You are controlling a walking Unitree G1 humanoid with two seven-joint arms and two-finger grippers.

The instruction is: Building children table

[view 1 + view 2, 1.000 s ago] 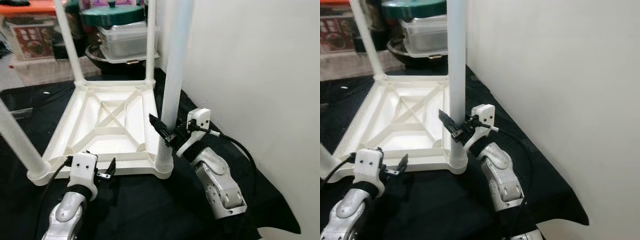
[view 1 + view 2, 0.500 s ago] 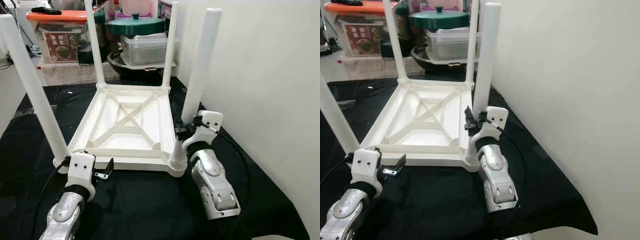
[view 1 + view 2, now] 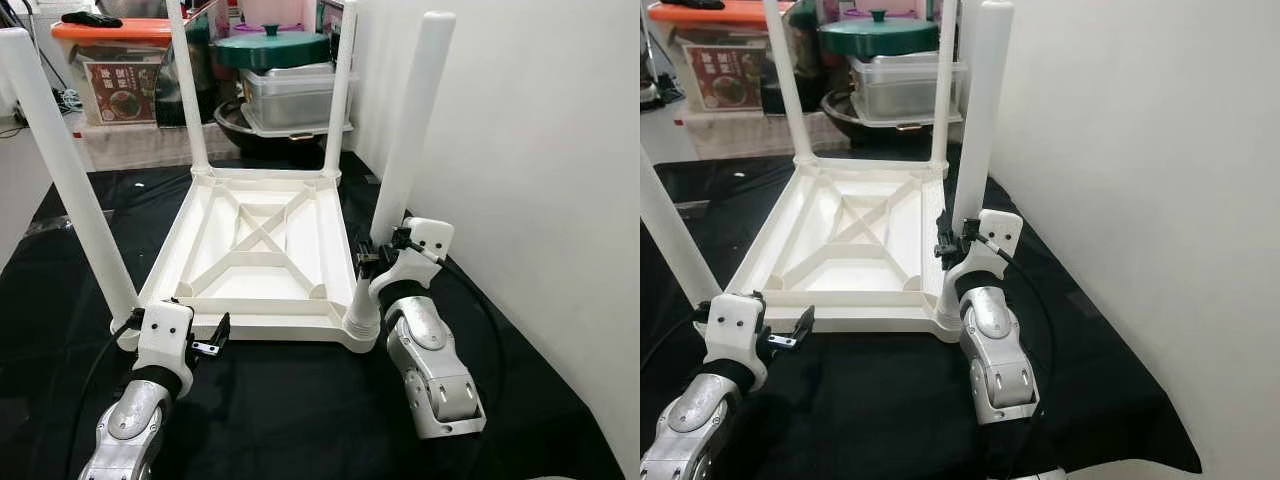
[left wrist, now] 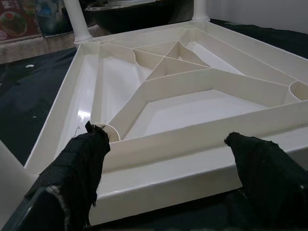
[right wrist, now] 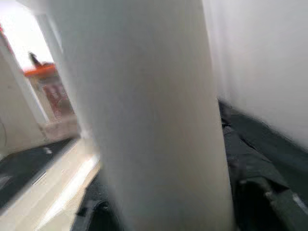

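**A:** Where is the little table?

**B:** The white table (image 3: pixel 255 250) lies upside down on a black cloth (image 3: pixel 300 420). Its four legs stick up. The near right leg (image 3: pixel 405 140) stands close to the white wall (image 3: pixel 540 150).

**A:** What is the right pincer doing?

**B:** The right pincer (image 3: pixel 372 262) sits at the bottom part of that leg. Its black fingers are on both sides of the leg, closed around it.

**A:** And the left pincer?

**B:** The left pincer (image 4: pixel 166 159) hangs just in front of the near edge of the table. Its fingers (image 4: pixel 82 159) are wide apart and hold nothing.

**A:** What else is around?

**B:** Far behind the table there is a green pot lid (image 3: pixel 270 45) on a clear box (image 3: pixel 295 95). A bin with an orange lid (image 3: pixel 110 30) stands on the far left. The wall is just beside the right arm.
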